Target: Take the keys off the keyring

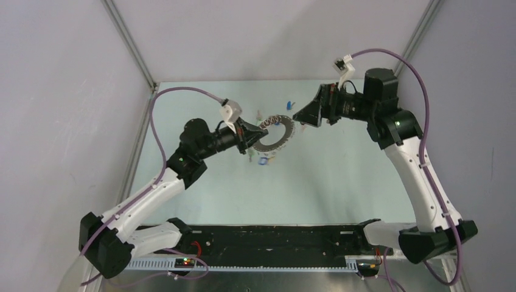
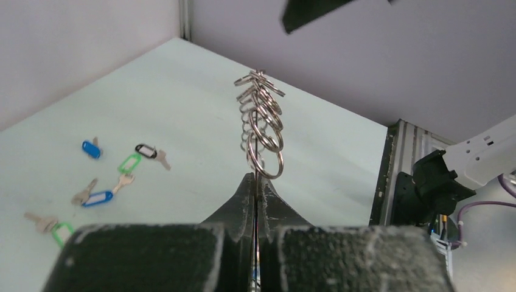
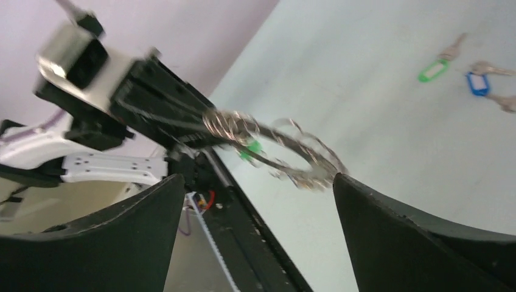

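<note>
My left gripper (image 1: 257,135) is shut on the near rim of the keyring (image 1: 277,135) and holds it above the table. In the left wrist view the keyring (image 2: 260,121) stands edge-on above my closed gripper (image 2: 256,182), with several small bare split rings hanging on it. My right gripper (image 1: 299,116) is open, just right of the ring. In the right wrist view its fingers (image 3: 377,225) stand wide apart with the keyring (image 3: 277,151) beyond them, untouched. Several keys lie loose on the table: blue (image 2: 91,148), black (image 2: 146,149) and green (image 2: 129,162) tags.
More keys lie under the ring (image 1: 261,159) and at the back (image 1: 291,104). Green (image 3: 432,70) and blue (image 3: 478,84) tagged keys show in the right wrist view. A black rail (image 1: 274,234) runs along the near edge. Walls enclose the table.
</note>
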You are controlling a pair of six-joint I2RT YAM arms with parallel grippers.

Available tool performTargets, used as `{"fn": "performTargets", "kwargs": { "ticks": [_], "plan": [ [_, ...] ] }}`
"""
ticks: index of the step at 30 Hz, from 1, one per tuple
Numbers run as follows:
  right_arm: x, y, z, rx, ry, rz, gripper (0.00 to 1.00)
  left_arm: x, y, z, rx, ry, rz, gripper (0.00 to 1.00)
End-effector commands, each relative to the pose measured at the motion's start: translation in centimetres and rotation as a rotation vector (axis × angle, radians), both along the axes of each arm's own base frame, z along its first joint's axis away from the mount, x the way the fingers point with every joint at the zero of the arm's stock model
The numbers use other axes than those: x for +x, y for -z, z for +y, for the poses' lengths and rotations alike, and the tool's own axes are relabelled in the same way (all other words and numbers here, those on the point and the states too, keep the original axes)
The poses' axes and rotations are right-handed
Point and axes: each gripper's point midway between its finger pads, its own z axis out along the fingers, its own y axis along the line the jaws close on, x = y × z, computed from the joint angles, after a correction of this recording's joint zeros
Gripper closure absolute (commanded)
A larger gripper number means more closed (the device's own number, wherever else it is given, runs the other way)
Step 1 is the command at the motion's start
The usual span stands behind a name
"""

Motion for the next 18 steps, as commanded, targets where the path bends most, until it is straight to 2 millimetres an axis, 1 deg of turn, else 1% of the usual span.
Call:
{"fn": "performTargets", "kwargs": {
  "ticks": [1,2,3,4,5,6,7,8,9,10,11,16,17,18],
  "plan": [
    [-0.6,0.3,-1.8,-0.012,0.033,-0.169,0.01,-2.9,-3.7,1.7,-0.087,0.132,0.020,1.00],
    [-1.0,0.4,-1.6,-0.011,0.013,-0.195,0.01,-3.5,-4.1,2.0,-0.091,0.143,0.010,1.00],
    [-2.0,0.6,-1.0,-0.006,-0.030,-0.232,0.01,-4.0,-4.1,2.2,-0.087,0.155,0.010,1.00],
    [-2.6,0.7,-0.7,-0.029,-0.075,-0.299,0.01,-4.2,-4.1,2.4,-0.086,0.159,0.008,1.00],
    [-3.8,1.0,0.1,-0.055,-0.131,-0.371,0.00,-4.7,-4.3,2.5,-0.083,0.171,0.005,1.00],
    [-4.1,0.8,0.2,-0.071,-0.128,-0.426,0.01,-5.0,-4.3,2.6,-0.080,0.184,0.000,1.00],
    [-4.8,1.6,1.0,-0.093,-0.166,-0.472,0.00,-5.3,-4.5,2.7,-0.078,0.188,-0.003,1.00],
    [-4.6,1.0,1.0,-0.100,-0.133,-0.534,0.01,-5.6,-4.6,2.7,-0.074,0.202,-0.011,1.00],
    [-5.0,1.9,1.6,-0.111,-0.155,-0.557,0.01,-5.7,-4.9,2.8,-0.074,0.208,-0.019,1.00],
    [-5.0,1.4,1.9,-0.099,-0.146,-0.599,0.01,-5.9,-5.0,2.8,-0.072,0.218,-0.025,1.00],
    [-4.9,1.9,2.0,-0.102,-0.146,-0.602,0.02,-6.0,-5.4,3.0,-0.074,0.220,-0.031,1.00],
    [-5.0,1.6,3.4,-0.058,-0.210,-0.632,0.18,-6.6,-7.1,3.1,-0.086,0.251,-0.063,1.00],
    [-5.1,1.7,3.7,-0.047,-0.224,-0.623,0.19,-6.7,-7.3,3.1,-0.087,0.254,-0.069,1.00],
    [-4.8,1.6,4.0,-0.039,-0.227,-0.624,0.19,-6.8,-7.6,3.1,-0.088,0.257,-0.079,1.00]
  ]
}}
